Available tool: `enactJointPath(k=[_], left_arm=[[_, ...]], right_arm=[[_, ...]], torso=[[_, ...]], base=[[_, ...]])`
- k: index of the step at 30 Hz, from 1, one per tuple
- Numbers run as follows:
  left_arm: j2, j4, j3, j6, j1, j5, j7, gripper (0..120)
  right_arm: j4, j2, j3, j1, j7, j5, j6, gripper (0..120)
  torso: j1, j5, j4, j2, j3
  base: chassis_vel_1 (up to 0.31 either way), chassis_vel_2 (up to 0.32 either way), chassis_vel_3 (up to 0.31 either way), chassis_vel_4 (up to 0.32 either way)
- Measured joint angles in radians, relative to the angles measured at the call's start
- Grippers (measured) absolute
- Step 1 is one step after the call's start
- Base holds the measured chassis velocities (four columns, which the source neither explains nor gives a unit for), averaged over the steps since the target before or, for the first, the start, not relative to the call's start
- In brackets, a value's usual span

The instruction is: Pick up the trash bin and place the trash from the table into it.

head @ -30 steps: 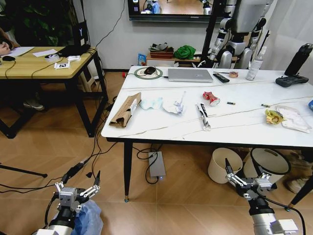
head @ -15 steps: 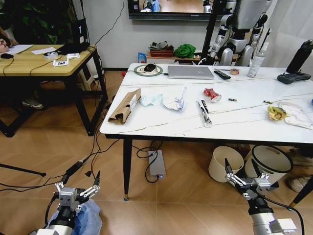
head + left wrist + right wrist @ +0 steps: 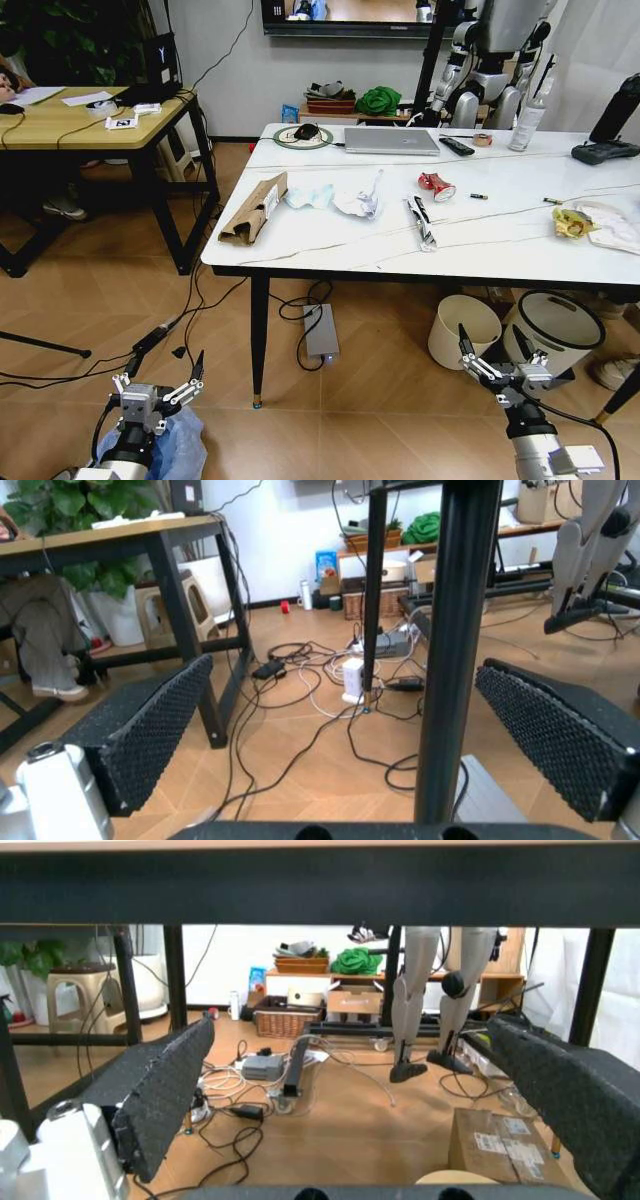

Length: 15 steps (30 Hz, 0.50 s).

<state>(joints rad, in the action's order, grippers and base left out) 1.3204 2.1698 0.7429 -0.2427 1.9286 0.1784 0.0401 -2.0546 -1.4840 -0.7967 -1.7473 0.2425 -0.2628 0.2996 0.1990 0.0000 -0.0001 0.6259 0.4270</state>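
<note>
Floor: wood, strewn with cables beneath the table [image 3: 330, 255].
Bin: blue-bagged bin [image 3: 170, 448] on the floor, touching the left arm.
Trash: cardboard [image 3: 254, 208], paper [image 3: 358, 203], can [image 3: 434, 184] lie on the table.
Left gripper [image 3: 156, 386]: wide, empty, above the bin.
Right gripper [image 3: 497, 358]: wide, empty, near the cream bucket [image 3: 464, 331].
Risk: fingers may pinch loose bag, not rim, so the bin slips; cables could snag.

Each gripper [image 3: 158, 385] has black dimpled pads [image 3: 150, 731] on white-linked fingers.
</note>
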Motion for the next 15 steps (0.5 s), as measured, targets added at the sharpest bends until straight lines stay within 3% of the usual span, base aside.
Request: enactJointPath(k=[15], left_arm=[[0.002, -0.003, -0.003, 0.000, 0.003, -0.003, 0.000, 100]], right_arm=[[0.001, -0.005, 0.001, 0.000, 0.003, 0.003, 0.000, 100]], torso=[[-0.023, 0.0000, 0.0000, -0.059, -0.036]], base=[[0.000, 0.000, 0.000, 0.000]])
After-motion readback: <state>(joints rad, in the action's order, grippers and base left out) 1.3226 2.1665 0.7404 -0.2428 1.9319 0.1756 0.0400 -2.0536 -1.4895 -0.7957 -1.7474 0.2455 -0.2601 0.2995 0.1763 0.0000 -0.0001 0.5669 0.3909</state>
